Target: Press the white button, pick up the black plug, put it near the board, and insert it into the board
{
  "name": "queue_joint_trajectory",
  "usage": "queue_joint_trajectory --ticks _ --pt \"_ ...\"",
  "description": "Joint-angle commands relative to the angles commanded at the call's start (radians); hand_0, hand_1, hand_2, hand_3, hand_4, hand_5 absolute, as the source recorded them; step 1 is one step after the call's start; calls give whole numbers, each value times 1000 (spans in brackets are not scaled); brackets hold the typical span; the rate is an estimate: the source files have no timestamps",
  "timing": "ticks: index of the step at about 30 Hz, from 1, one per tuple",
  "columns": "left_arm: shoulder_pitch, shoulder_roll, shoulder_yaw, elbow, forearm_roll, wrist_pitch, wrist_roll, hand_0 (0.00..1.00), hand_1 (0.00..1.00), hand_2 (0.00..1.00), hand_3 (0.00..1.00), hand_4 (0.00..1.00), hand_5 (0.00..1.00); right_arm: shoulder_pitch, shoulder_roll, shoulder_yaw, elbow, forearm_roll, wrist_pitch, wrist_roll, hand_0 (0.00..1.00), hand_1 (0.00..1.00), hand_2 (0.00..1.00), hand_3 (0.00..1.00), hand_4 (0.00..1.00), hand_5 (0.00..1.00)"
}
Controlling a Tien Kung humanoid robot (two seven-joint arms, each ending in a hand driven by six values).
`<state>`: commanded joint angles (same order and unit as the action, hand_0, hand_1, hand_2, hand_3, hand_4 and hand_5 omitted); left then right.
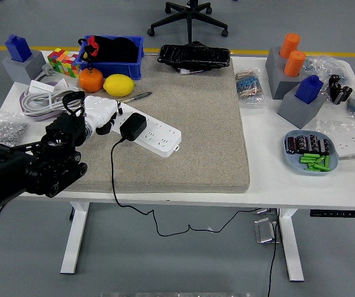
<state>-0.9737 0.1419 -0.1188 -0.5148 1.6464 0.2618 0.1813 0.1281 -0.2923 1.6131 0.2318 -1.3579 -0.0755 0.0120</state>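
Head view: left arm comes in from lower left, left hand (pixel 98 113) sits over the left end of the white power strip (pixel 154 135) on the beige mat (pixel 196 117). Fingers (pixel 112 112) are white, curled down onto the strip's end; whether they press the white button can't be made out, the button itself is hidden under the hand. Nothing gripped as far as visible.

Black plug (pixel 132 125) is seated on the strip just right of the hand, touching or nearly touching the fingertips. Its black cable (pixel 112 179) runs down off the mat, over the near edge of the surface (pixel 270 179) and hangs below.

Strip lies diagonally, left end higher, right end toward mat centre.

Behind the hand: orange (pixel 91 80) and lemon (pixel 119 85) side by side, a pen (pixel 138 96) just right of the lemon on the mat. Blue bin (pixel 111 55) with black items behind those, colour cube (pixel 63 62) to its left, coiled white cable (pixel 41 99) at far left.

Black keyboard-like object (pixel 193 55) at the mat's far edge.

Right side, well apart from the work: grey blocks with orange cylinders (pixel 292 54) and a blue piece (pixel 309 88), blue dish (pixel 310 151) with green and dark parts, white wall socket (pixel 351 143) beside it.

Right arm out of frame.
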Motion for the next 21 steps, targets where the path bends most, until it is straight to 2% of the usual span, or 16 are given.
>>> queue_joint_trajectory --ticks 13,21 --pt "-12 -11 90 14 -18 -2 10 377 169 183 701 2 2 1 0 -2 3 2 1 -1 681 587 583 574 630 319" --pt "-15 -2 79 11 -11 7 9 363 165 182 698 2 2 -1 1 -6 3 1 2 -2 681 587 583 575 630 320"
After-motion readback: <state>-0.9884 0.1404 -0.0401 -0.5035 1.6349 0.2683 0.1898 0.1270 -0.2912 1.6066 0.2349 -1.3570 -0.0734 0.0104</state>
